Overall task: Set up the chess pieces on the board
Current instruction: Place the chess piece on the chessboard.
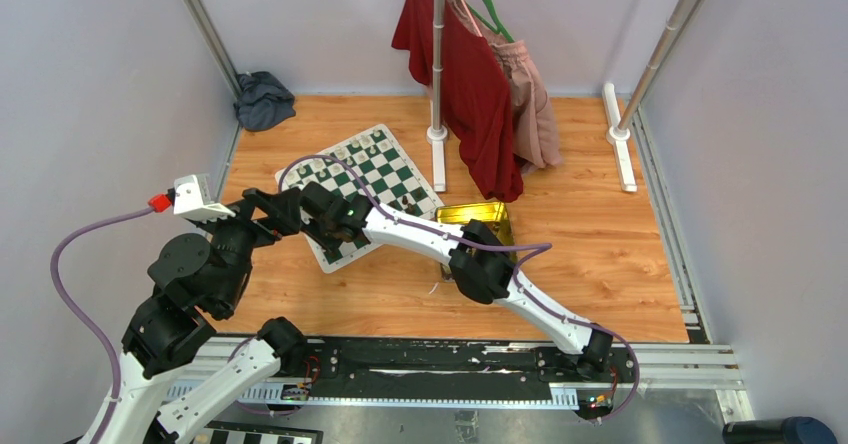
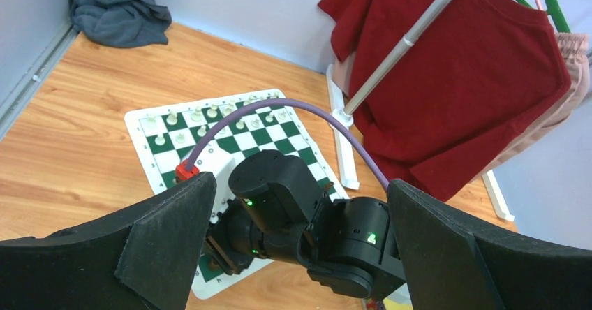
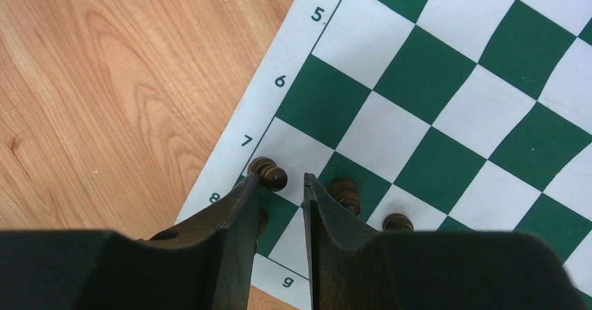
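Right gripper [image 3: 283, 184] low over board [image 3: 433, 79] corner, jaws a little apart, nothing between, dark pawn [image 3: 269, 174] just beside at 10 o'clock, left gripper [image 2: 300, 184] wide open, empty

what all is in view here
board: one, green and white, on table
white pieces: several, cream, board's far rows
dark pieces: several seen, brown, two board corners
tin: one, gold, right of board
shirt: one, red, on rack
garment: one, pink, behind shirt
hangers: two, green and pink, rack top
cloth: one, grey, far left corner
left tool: black, open, by board's left edge
right tool: black, slightly open, over dark pieces
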Action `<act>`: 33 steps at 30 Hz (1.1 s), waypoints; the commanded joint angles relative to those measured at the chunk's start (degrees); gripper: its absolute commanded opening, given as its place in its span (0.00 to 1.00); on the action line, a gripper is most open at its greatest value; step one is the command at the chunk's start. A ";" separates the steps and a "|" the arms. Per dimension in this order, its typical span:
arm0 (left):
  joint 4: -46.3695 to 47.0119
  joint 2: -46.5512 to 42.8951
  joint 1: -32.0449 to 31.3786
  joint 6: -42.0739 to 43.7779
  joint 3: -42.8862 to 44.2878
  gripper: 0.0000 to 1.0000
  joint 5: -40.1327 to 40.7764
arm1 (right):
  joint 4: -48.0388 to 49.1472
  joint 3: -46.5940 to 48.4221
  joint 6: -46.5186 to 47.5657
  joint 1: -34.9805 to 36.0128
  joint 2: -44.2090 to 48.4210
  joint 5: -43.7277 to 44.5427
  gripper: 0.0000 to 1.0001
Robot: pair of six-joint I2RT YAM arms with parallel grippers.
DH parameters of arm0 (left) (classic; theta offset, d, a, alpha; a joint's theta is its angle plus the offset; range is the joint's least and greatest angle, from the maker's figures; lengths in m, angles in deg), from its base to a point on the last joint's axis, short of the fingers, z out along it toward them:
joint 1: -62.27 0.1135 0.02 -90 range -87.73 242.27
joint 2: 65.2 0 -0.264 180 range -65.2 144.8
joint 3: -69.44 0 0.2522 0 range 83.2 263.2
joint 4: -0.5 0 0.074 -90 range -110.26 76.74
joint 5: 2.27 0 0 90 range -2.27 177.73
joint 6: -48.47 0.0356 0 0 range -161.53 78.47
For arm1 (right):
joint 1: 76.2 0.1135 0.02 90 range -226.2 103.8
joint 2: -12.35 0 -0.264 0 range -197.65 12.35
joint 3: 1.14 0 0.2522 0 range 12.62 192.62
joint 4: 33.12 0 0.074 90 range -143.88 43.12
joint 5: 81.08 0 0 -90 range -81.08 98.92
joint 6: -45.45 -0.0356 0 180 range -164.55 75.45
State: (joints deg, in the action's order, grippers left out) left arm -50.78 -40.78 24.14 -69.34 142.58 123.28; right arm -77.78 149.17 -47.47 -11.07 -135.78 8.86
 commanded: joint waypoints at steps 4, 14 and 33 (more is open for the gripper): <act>0.94 0.12 -0.46 0.14 0.71 1.00 -0.48 | -0.13 1.89 1.07 -0.53 0.83 -0.59 0.30; 0.93 -0.39 -0.45 0.05 0.31 1.00 -0.41 | 0.22 1.90 0.90 -0.30 1.00 -1.85 0.28; 0.82 -0.83 -0.45 0.09 0.39 1.00 -0.67 | 0.46 2.06 1.49 0.75 2.30 -2.67 0.26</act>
State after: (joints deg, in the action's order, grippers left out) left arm -50.65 -40.80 24.14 -69.36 142.58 122.84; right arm -76.90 149.20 -47.38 -11.01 -135.78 6.76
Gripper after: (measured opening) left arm 0.997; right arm 0.259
